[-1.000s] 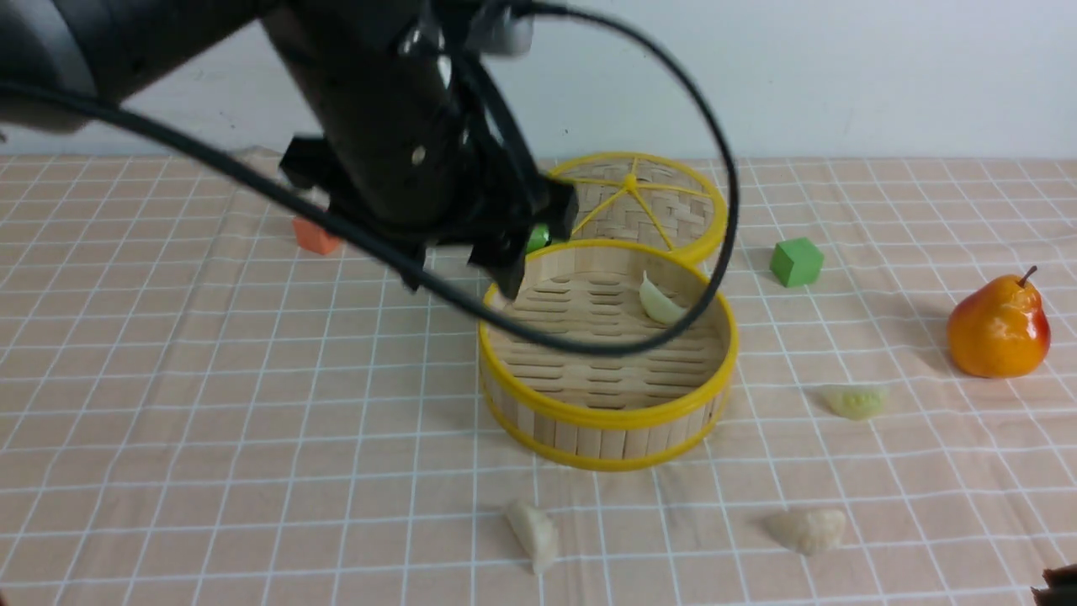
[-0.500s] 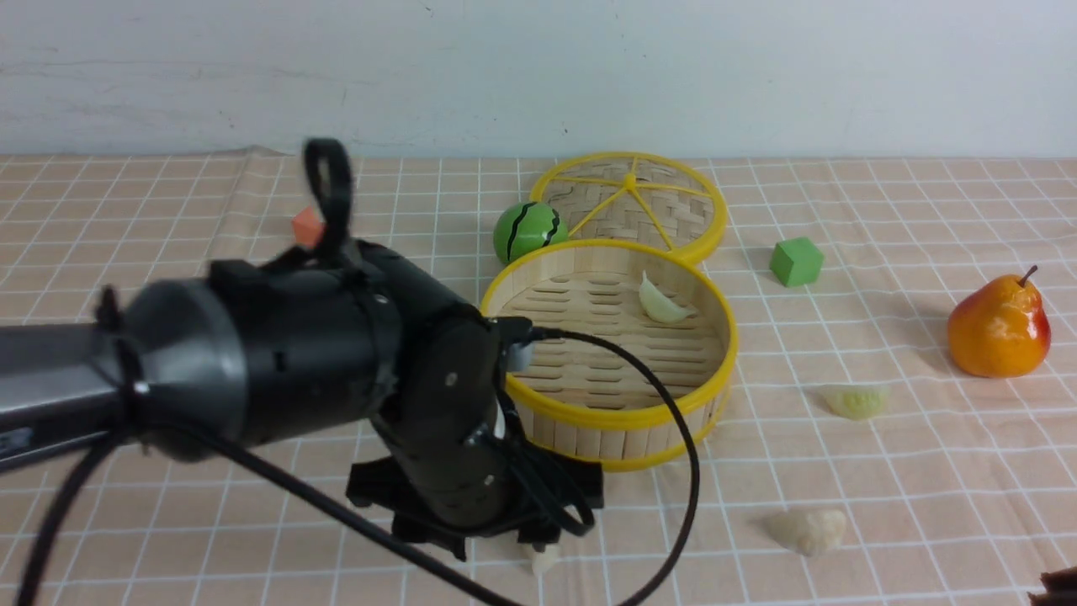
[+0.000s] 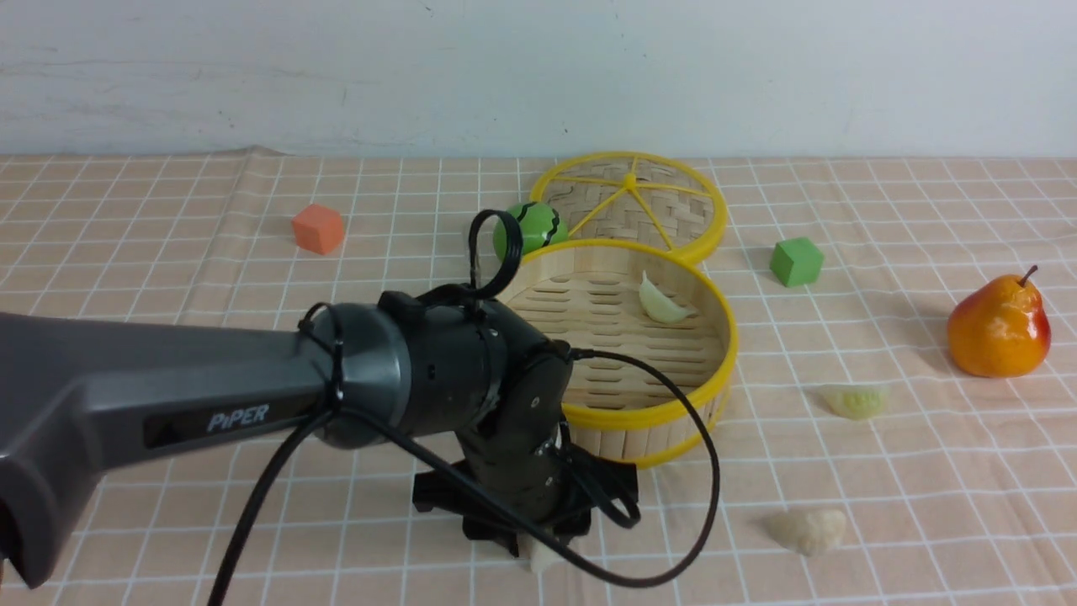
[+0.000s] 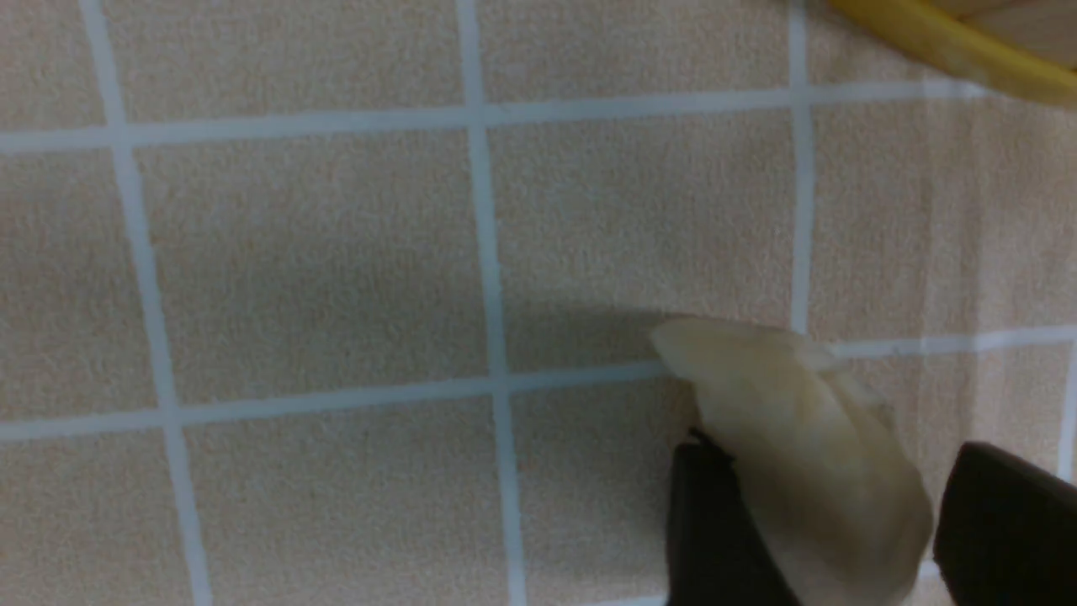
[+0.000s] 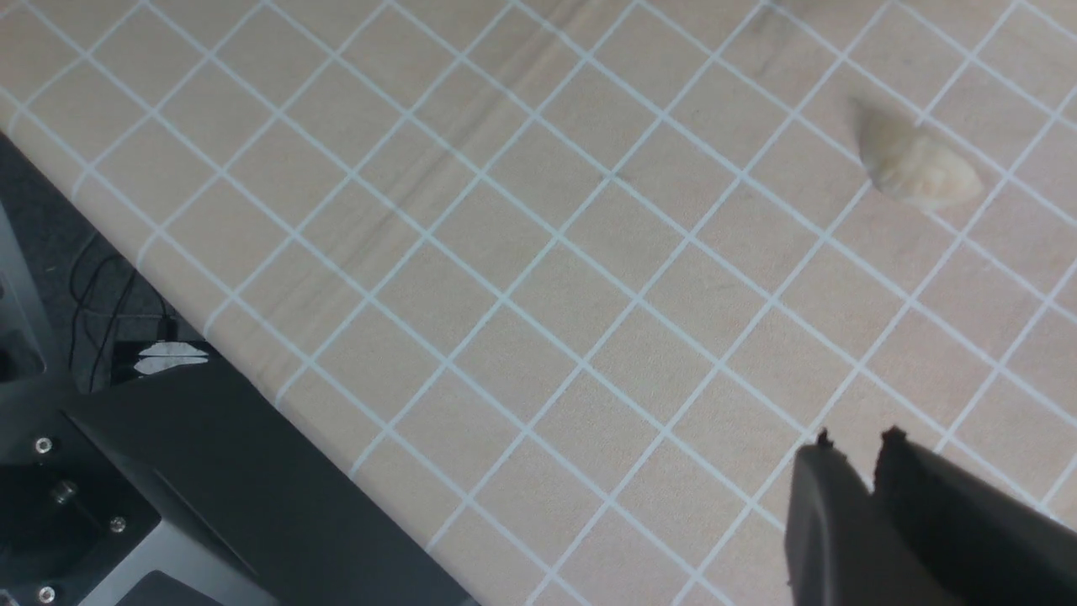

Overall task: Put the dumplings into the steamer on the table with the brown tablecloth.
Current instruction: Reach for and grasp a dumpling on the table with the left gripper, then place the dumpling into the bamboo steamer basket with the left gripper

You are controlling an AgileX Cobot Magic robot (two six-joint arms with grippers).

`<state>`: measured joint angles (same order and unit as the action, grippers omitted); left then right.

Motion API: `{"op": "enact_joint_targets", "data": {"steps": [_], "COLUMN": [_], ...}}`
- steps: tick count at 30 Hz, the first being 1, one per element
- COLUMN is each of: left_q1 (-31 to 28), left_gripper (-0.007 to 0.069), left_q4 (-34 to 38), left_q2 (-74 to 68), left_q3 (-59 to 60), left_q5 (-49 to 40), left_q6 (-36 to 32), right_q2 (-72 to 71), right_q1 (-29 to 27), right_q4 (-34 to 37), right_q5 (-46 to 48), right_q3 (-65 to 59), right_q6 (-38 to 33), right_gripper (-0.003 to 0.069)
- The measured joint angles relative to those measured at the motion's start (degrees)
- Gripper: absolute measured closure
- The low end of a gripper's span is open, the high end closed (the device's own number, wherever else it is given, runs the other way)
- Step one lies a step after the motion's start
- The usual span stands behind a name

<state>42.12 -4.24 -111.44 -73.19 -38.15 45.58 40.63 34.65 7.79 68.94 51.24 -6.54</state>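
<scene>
The steamer [image 3: 606,412] stands mid-table on the brown tablecloth [image 3: 168,278] and holds one pale dumpling [image 3: 660,301] at its far side. On the cloth lie a green dumpling [image 3: 854,401] to the right, a cream dumpling [image 3: 808,530] near right, and a third dumpling [image 4: 782,396] between the left gripper [image 4: 833,446] fingers; whether they clamp it cannot be told. The right gripper [image 5: 858,442] is slightly open and empty. The left arm [image 3: 126,396] reads "PiPER".

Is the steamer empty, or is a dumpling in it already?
Not empty: one pale dumpling lies on the slatted floor of the steamer, toward its far wall.
</scene>
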Motion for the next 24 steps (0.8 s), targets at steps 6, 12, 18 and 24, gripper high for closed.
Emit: {"op": "enact_joint_targets", "data": {"steps": [6,12,18,24], "left_q1": [0.00,0.00,-0.12,-6.43], "left_gripper": [0.0393,0.0393,0.0393,0.0393], "left_q4": [-0.45,-0.60,-3.24,0.73], "left_q2": [0.27,5.68,9.67,0.96], "left_q3": [-0.31,-2.33,-12.33,-30.52], "left_q5": [-2.00,-6.87,-10.99,-16.43], "left_q6": [-0.99,-6.69,-11.56,-18.68], "right_q2": [0.00,0.00,0.00,0.00], "right_q1": [0.00,0.00,0.00,0.00], "right_q4": [-0.02,-1.02,-4.21,-5.34], "right_q5": [0.07,-0.06,-1.18,-1.70], "right_q3": [0.00,0.00,0.00,0.00], "right_q6": [-0.05,0.01,1.74,5.21], "right_gripper": [0.0574,0.0571,0.0566,0.0564]}}
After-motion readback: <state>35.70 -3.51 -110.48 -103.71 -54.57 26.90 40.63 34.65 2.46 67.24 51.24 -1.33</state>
